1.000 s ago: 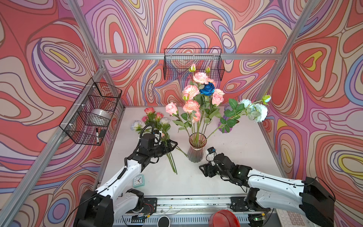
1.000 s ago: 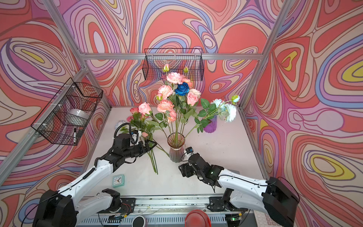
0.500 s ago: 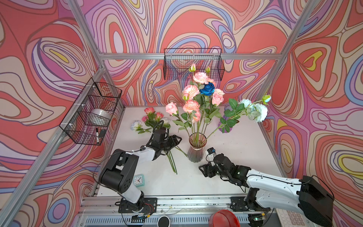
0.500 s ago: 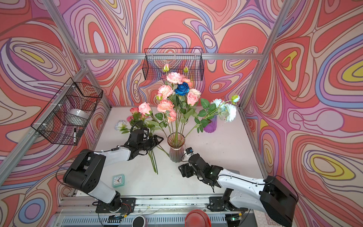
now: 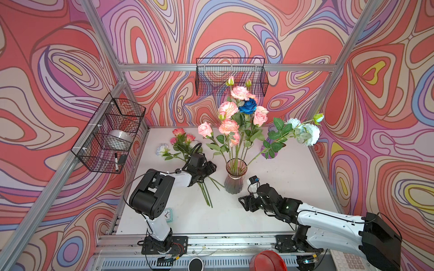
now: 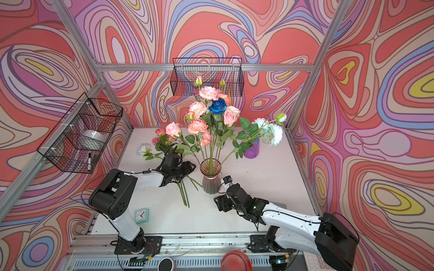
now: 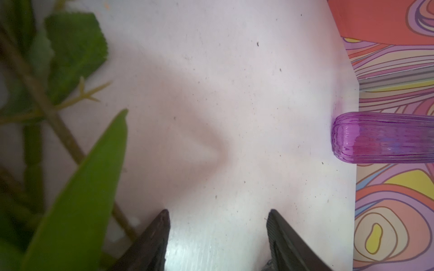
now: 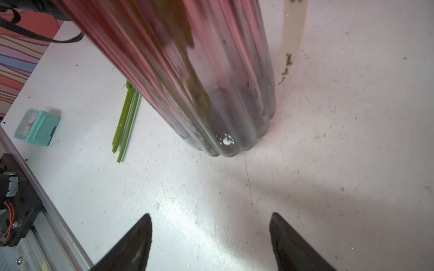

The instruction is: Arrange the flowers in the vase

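While both grippers stand open and empty — the left gripper [image 7: 217, 211] low beside the stems of the loose flowers [image 5: 182, 146] on the table [image 5: 293, 173], the right gripper [image 8: 210, 214] just short of the vase [image 5: 233, 185] — most flowers stand in that one clear ribbed vase, a single deep blue bloom [image 5: 247, 106] among pink and peach. Five blooms lie loose to its left, three pink and two whitish. Farther out are one purple vase [image 6: 251, 150], one teal clock [image 6: 141, 214] and two wire baskets [image 5: 231, 76], and a pale strip [image 8: 292, 42] by the clear vase bears dark handwriting too blurred to read.

Swirly red-purple walls [image 5: 234, 28], white tabletop [image 5: 293, 169], perhaps dusty
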Controlling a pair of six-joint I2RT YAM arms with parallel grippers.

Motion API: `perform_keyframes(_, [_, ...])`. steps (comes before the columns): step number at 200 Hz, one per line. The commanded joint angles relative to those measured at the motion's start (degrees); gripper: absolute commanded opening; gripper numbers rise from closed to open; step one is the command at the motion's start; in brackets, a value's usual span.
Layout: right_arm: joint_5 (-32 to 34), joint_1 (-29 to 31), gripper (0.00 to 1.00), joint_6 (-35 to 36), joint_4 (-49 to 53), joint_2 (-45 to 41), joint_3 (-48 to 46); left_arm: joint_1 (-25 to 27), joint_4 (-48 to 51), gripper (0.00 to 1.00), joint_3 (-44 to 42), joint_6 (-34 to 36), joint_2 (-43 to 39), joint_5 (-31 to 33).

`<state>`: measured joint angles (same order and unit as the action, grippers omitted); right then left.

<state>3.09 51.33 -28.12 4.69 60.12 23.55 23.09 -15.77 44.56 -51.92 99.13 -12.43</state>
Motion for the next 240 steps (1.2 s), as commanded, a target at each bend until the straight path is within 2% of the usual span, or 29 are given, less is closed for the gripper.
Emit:
perform_keyframes(1, [1.1,-0.3,0.81,0.0,0.5,-1.1,-0.8,-0.4,8.7,0.66,-3.0,1.0,-3.0,6.1])
perform_keyframes(31, [0.0,-0.3,0.81,0.5,-0.4,-0.4,-1.1,-3.1,9.2,0.65,-8.6,0.2,-8.1,6.8])
perform_keyframes(46, [-0.8,-0.3,0.81,0.8,-1.9,1.0,-1.1,-4.1,9.1,0.65,-10.0,0.3,-11.0,5.2])
perform_keyframes(73, [-1.0,-0.2,0.81,1.1,-4.9,4.1,-0.8,-3.3,8.2,0.71,-10.0,1.0,-16.6,-0.2])
perform_keyframes(95, [-0.2,-0.3,0.81,1.1,-7.7,6.4,-1.0,-1.3,10.3,0.72,-8.3,1.5,-19.4,-1.9])
perform_keyframes(158, [1.8,-0.3,0.81,1.8,-18.5,12.8,-3.9,0.3,10.9,0.73,-7.0,1.2,-19.6,-6.9])
perform_keyframes(240, [3.9,0.4,0.82,-0.5,-18.8,12.8,-5.2,2.4,9.3,0.73,-5.6,-0.2,-17.1,-9.4])
